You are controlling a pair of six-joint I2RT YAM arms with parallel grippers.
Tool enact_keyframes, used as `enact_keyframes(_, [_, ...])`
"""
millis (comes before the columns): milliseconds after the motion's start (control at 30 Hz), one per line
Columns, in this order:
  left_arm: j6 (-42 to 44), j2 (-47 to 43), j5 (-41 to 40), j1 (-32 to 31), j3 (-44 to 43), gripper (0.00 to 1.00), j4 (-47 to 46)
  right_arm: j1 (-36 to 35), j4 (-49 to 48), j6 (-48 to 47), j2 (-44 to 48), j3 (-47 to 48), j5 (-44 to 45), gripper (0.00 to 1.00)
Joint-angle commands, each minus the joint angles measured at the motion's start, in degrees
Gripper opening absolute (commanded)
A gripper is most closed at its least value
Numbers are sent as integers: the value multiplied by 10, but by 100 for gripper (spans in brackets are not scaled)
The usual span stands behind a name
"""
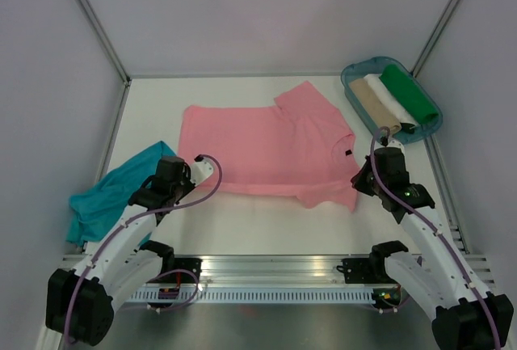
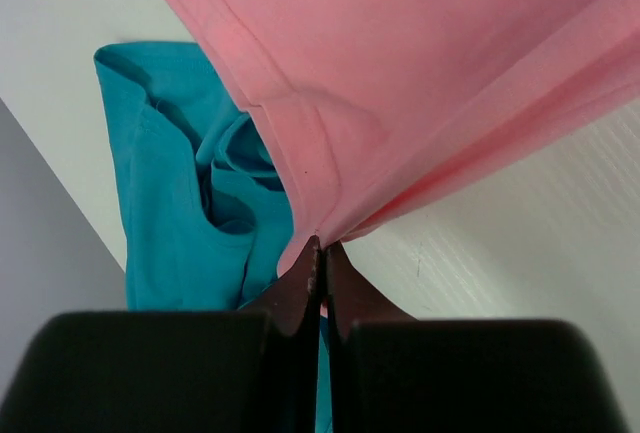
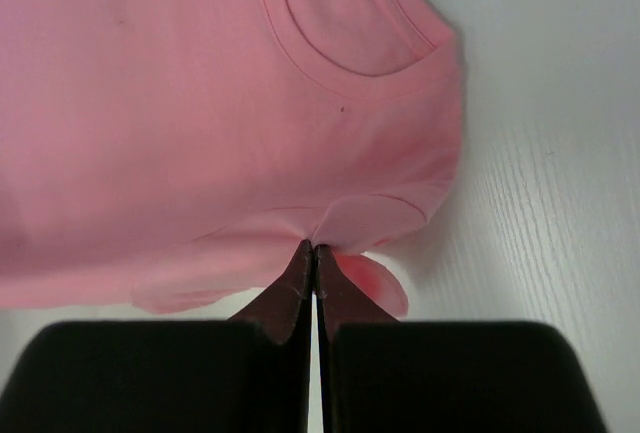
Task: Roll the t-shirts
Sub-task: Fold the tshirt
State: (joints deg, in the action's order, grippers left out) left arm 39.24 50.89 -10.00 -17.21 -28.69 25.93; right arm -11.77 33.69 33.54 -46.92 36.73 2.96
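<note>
The salmon pink t-shirt point(image 1: 266, 146) lies spread across the middle of the table, collar toward the right. My left gripper point(image 1: 196, 174) is shut on its near left hem corner; the pinched hem point(image 2: 300, 153) rises from the fingertips in the left wrist view. My right gripper point(image 1: 361, 180) is shut on the near right edge by the sleeve, below the collar point(image 3: 350, 23). The teal blue t-shirt point(image 1: 113, 192) lies crumpled at the left, beside and under my left arm, and shows in the left wrist view point(image 2: 180, 183).
A teal plastic tray point(image 1: 354, 75) at the back right holds three rolled cloths: tan, white and green. Grey walls with metal posts close in the table on three sides. An aluminium rail point(image 1: 266, 273) runs along the near edge.
</note>
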Motion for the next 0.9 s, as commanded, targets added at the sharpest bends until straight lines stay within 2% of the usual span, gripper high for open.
enact_keyframes(0, [-10, -9, 24, 2, 1, 2, 20, 3, 6, 21, 19, -7, -11, 0])
enact_keyframes(67, [-15, 10, 32, 2, -6, 2, 10, 3, -10, 14, 5, 1, -11, 0])
enact_keyframes(200, [-31, 76, 26, 2, -55, 2, -33, 3, -75, -8, -86, 35, 14, 0])
enact_keyframes(300, [-32, 154, 5, 2, -88, 2, -76, 3, -109, -28, -160, 68, 52, 0])
enact_keyframes(500, [-25, 274, -18, 10, -140, 2, -113, 6, -158, -47, -281, 136, 57, 0])
enact_keyframes(867, [-15, 364, -30, 32, -203, 2, -141, 30, -173, -75, -430, 236, 66, 0])
